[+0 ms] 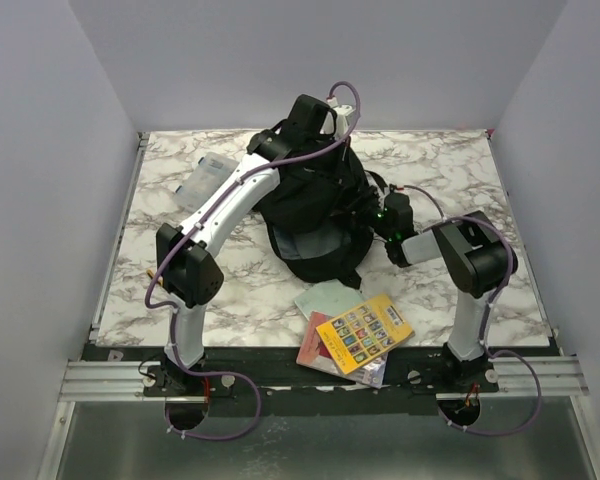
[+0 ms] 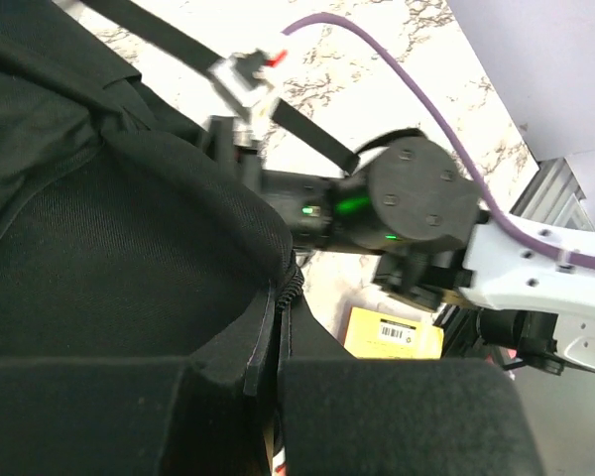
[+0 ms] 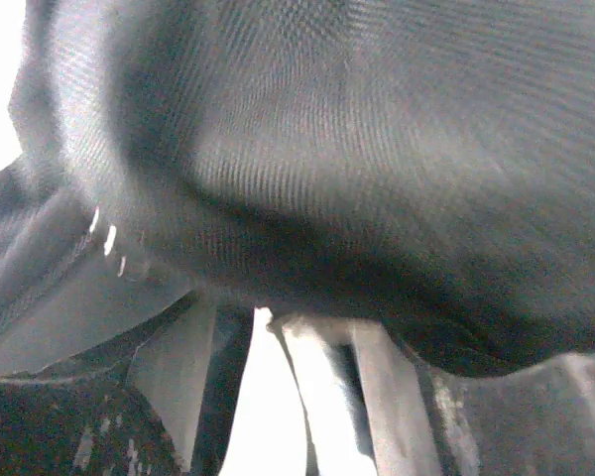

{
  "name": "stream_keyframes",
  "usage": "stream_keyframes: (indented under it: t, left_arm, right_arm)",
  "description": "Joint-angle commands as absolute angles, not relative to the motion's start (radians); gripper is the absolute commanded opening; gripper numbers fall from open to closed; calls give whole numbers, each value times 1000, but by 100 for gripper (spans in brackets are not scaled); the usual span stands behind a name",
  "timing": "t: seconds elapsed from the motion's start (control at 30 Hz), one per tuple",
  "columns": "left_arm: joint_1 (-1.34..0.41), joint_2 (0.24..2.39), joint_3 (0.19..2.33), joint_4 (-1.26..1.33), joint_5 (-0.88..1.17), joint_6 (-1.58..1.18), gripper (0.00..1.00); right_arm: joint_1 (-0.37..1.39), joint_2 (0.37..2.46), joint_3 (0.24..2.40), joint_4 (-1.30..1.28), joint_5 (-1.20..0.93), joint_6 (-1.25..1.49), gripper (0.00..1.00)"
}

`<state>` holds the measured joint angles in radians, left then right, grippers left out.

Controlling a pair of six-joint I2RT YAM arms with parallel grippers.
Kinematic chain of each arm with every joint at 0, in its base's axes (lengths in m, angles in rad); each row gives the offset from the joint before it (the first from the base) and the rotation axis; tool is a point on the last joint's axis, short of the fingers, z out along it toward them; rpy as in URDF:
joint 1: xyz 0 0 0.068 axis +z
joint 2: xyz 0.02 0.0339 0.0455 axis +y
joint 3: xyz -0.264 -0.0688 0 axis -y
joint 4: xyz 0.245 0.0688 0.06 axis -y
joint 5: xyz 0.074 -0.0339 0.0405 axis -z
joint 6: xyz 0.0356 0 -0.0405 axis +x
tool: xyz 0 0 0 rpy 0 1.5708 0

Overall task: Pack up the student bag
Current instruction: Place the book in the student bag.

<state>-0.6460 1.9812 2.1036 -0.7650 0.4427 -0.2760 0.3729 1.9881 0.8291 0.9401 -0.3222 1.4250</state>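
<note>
Nearest the lens, a yellow book (image 1: 365, 332) lies just in front of the student bag (image 1: 315, 215), which stands at the middle of the marble surface (image 1: 230, 290). At the bag's top the left end effector (image 2: 276, 412) is closed, pinching its fabric. The right end effector (image 1: 380, 215) is against the bag's right side; it stands partly open, and I cannot tell whether it holds anything.

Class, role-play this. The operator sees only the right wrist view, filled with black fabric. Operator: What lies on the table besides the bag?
Observer: A stack of books, a yellow one on top, at the near edge, in front of the student bag.
Operator: Anything else?
Observer: A clear plastic case, far left.
Operator: And the other arm?
Observer: The left gripper is shut at the bag's top, fabric between its fingers.
</note>
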Motion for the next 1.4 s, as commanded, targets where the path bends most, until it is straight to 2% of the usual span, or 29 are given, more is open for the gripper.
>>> stream_keyframes:
  t: [0.0,0.27,0.37,0.53,0.6,0.67,0.77,0.87,0.97,1.07,1.23,1.37]
  left_arm:
    - [-619,1969,2171,-720,566,-280,0]
    - [-607,1974,2143,-719,591,-254,0]
    - [-606,1977,2145,-718,621,-243,0]
    - [-611,1974,2132,-718,650,-207,0]
    - [-609,1974,2129,-718,637,-193,0]
    - [-607,1976,2123,-719,612,-178,0]
    - [-600,1985,2118,-719,587,-171,0]
    - [-594,2003,2122,-719,578,-176,0]
    - [-591,2012,2107,-728,575,-176,0]
    - [-582,2010,2076,-734,564,-196,0]
    - [-574,2014,2033,-733,580,-255,7]
    - [-577,2025,2004,-711,592,-302,21]
  right_arm:
    - [343,1846,737,835,-286,1313,68]
    - [334,1800,647,827,-347,1292,70]
    - [334,1822,684,789,-346,1252,55]
    - [339,1931,778,865,-345,1233,12]
    - [342,1949,823,844,-351,1233,10]
    - [349,1890,831,705,-320,1188,15]
    - [360,1775,778,540,-233,1128,39]
    - [362,1690,740,471,-247,1046,48]
    - [361,1575,749,285,-229,933,56]
    - [363,1468,830,-99,-163,781,67]
    - [364,1213,801,-482,-46,722,84]
    - [364,1073,809,-781,75,801,88]
